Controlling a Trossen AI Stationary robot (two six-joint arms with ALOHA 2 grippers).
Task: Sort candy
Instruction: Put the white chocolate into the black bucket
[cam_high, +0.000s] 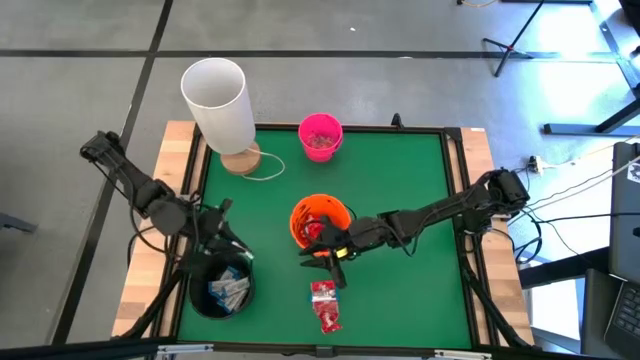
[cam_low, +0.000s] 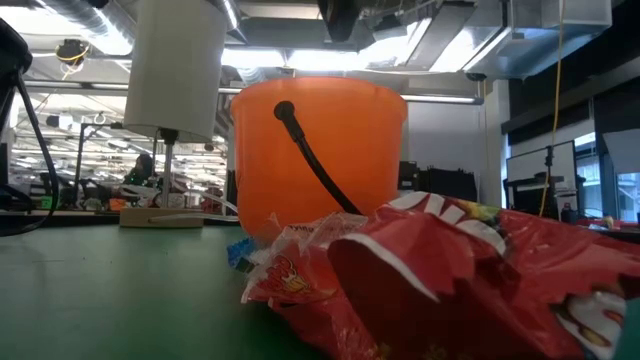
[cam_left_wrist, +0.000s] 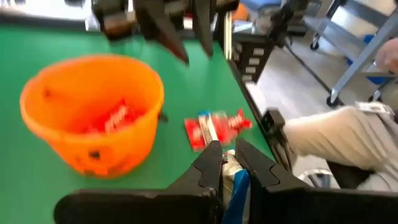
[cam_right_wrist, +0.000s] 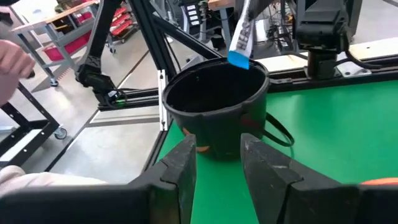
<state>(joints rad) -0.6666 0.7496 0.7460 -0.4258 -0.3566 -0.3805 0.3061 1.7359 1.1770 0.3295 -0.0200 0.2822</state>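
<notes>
No legible text or labels

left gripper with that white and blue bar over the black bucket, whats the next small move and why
Probably open the left gripper and drop the bar. It is shut on a white-and-blue bar that hangs right above the black bucket, which already holds similar bars. The right gripper is open and empty near the orange bucket, with red packets left on the mat.

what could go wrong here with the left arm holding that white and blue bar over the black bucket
The left gripper pinches the white-and-blue bar only by its top end above the black bucket, near the rim, so it might drop outside. The right gripper sits open close by, beside the orange bucket, and the arms might bump.
</notes>
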